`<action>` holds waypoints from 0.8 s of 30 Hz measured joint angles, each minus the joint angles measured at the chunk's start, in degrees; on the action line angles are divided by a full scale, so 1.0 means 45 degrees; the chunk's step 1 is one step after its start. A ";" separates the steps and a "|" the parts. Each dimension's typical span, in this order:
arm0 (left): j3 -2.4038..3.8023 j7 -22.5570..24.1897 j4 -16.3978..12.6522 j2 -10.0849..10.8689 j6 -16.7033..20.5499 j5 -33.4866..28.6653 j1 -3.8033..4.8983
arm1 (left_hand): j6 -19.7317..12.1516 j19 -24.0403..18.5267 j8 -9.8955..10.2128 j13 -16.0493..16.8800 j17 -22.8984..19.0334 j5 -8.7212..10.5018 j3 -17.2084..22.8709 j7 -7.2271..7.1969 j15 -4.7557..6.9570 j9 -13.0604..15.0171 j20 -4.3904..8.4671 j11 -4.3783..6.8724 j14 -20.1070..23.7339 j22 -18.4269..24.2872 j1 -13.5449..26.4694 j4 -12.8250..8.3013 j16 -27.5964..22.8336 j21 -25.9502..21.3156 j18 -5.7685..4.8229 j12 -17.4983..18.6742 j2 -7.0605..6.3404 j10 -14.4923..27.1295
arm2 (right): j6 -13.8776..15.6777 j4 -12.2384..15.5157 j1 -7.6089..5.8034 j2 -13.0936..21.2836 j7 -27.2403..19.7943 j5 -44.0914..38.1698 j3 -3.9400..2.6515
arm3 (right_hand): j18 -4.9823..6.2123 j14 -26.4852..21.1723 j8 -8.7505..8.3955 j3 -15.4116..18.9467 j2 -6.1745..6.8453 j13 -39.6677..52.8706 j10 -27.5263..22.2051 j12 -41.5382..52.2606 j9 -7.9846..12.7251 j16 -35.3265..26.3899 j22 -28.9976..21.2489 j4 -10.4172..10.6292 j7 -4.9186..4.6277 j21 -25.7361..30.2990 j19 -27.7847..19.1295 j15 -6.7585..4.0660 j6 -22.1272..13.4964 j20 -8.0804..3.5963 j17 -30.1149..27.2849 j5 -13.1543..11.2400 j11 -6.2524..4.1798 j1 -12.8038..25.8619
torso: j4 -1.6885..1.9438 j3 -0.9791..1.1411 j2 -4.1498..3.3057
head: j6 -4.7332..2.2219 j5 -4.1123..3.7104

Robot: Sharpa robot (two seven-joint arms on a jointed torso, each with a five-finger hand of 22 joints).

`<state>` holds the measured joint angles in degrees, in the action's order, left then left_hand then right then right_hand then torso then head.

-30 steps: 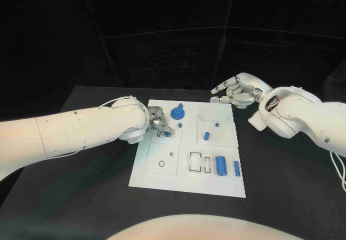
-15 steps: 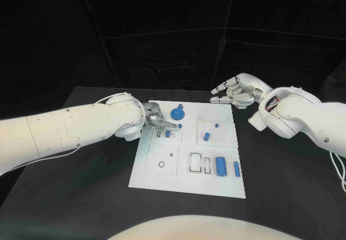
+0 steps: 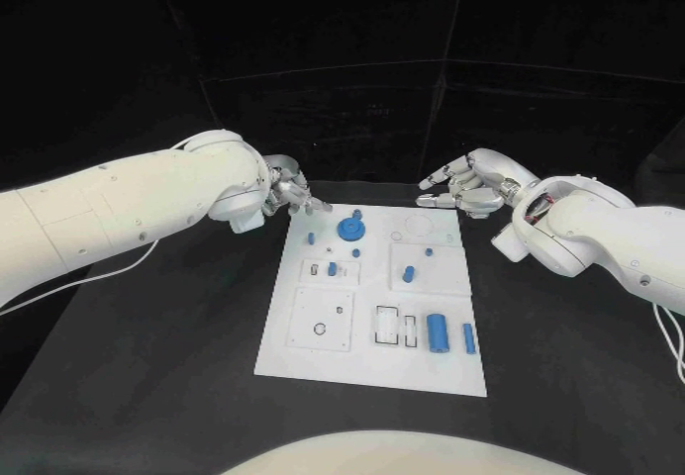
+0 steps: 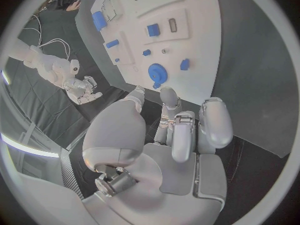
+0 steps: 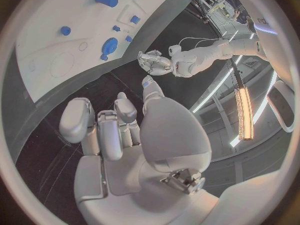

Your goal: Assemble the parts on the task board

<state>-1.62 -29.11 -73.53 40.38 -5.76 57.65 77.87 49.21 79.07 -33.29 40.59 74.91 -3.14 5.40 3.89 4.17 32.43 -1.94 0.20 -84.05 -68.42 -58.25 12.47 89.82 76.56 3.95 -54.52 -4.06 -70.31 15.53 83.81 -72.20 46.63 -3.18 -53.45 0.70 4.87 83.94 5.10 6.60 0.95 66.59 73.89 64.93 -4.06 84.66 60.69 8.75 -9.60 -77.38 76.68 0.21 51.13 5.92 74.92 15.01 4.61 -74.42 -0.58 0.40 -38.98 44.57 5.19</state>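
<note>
Left hand [image 3: 286, 191] empty, fingers apart, off board [image 3: 322, 356] far-left corner. Right hand [image 3: 468, 183] empty, fingers loosely spread, off far-right corner. Next: approach small blue piece near board's far-left corner from above.

The black table [image 3: 157, 396] has a matte, dark top. Its far left corner and far edge stand out faintly against a black backdrop [image 3: 342, 89] — a wall of dark panels with thin pale seams running across it and down it. The same dark tabletop shows in the left wrist view [image 4: 250, 60] and in the right wrist view [image 5: 94, 87].
</note>
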 measured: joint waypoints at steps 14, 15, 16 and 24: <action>-0.0341 0.0047 0.3090 -0.1513 -0.1832 0.0367 0.0075 | 0.0397 0.0069 0.0039 0.0350 0.0000 0.0000 -0.0672 -0.0027 0.0001 -0.0297 -0.0070 0.0072 0.0000 -0.0236 -0.0154 0.0324 0.0000 0.0000 0.0000 -0.0404 0.0236 -0.0073 | -0.0006 -0.0063 0.0001 -0.0125 -0.0008 0.0000 0.0002 | 0.0000 0.0000 0.0000 0.0000 0.0000 -0.0010 0.0000 0.0000 0.0000 0.0000 0.0001 0.0000 0.0000 0.0000 0.0000 0.0000 0.0000 0.0000 -0.0001 0.0000 0.0000 0.0000 | -0.0015 -0.0010 -0.0031 | -0.0068 0.0183; -0.0364 0.0047 0.3206 -0.1576 -0.1893 0.0392 0.0056 | 0.0446 0.0095 0.0039 0.0375 0.0000 0.0000 -0.0711 -0.0076 0.0001 -0.0315 -0.0094 0.0088 0.0000 -0.0261 -0.0179 0.0361 0.0000 0.0032 0.0001 -0.0412 0.0279 -0.0111 | -0.0007 -0.0064 0.0002 -0.0134 -0.0008 0.0000 0.0002 | 0.0001 0.0000 0.0000 0.0000 0.0000 -0.0010 0.0000 0.0000 0.0000 0.0000 0.0001 0.0000 0.0000 0.0000 0.0001 0.0000 0.0000 0.0000 -0.0002 0.0000 0.0000 0.0000 | -0.0015 -0.0010 -0.0029 | -0.0063 0.0184; -0.0380 0.0048 0.3308 -0.1638 -0.1948 0.0416 0.0032 | 0.0465 0.0117 0.0039 0.0435 0.0000 0.0000 -0.0771 -0.0095 0.0001 -0.0334 -0.0118 0.0092 0.0000 -0.0319 -0.0212 0.0421 0.0000 0.0101 0.0002 -0.0506 0.0312 -0.0188 | -0.0008 -0.0064 0.0002 -0.0140 -0.0009 0.0000 0.0002 | -0.0001 0.0000 0.0000 0.0000 0.0000 -0.0010 0.0000 0.0000 0.0000 0.0000 0.0001 0.0000 0.0000 0.0000 0.0000 0.0000 0.0000 0.0000 -0.0002 0.0000 0.0000 0.0000 | -0.0015 -0.0010 -0.0029 | -0.0062 0.0184; -0.0570 0.0113 0.3742 -0.2032 -0.2291 0.0526 -0.0144 | 0.0579 0.0162 -0.0050 0.0549 0.0000 0.0000 -0.0863 -0.0114 0.0001 -0.0350 -0.0072 0.0138 0.0000 -0.0402 -0.0155 0.0442 0.0000 0.0102 0.0004 -0.0595 0.0369 -0.0233 | -0.0021 -0.0072 0.0002 -0.0181 -0.0018 -0.0001 0.0001 | 0.0000 0.0000 0.0000 0.0000 0.0000 -0.0010 0.0000 0.0000 0.0000 0.0000 0.0002 0.0000 0.0000 0.0000 0.0001 0.0000 0.0000 0.0000 -0.0003 0.0000 -0.0001 0.0000 | -0.0015 -0.0009 -0.0026 | -0.0020 0.0170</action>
<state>-4.18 -28.60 -56.69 31.24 -16.07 60.02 77.23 51.82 79.80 -33.51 43.06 74.91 -3.15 1.52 3.38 4.17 30.85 -2.27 0.82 -84.05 -70.23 -58.94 14.46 89.82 77.02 3.97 -57.20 -2.40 -71.36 15.44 83.49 -72.19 45.82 -3.26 -53.45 0.71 4.87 83.94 5.10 6.60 0.95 66.55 73.89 64.93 -4.06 84.66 60.70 8.76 -9.60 -77.38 76.68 0.21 51.13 5.92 74.91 15.01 4.61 -74.42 -0.65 0.36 -39.10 44.48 5.95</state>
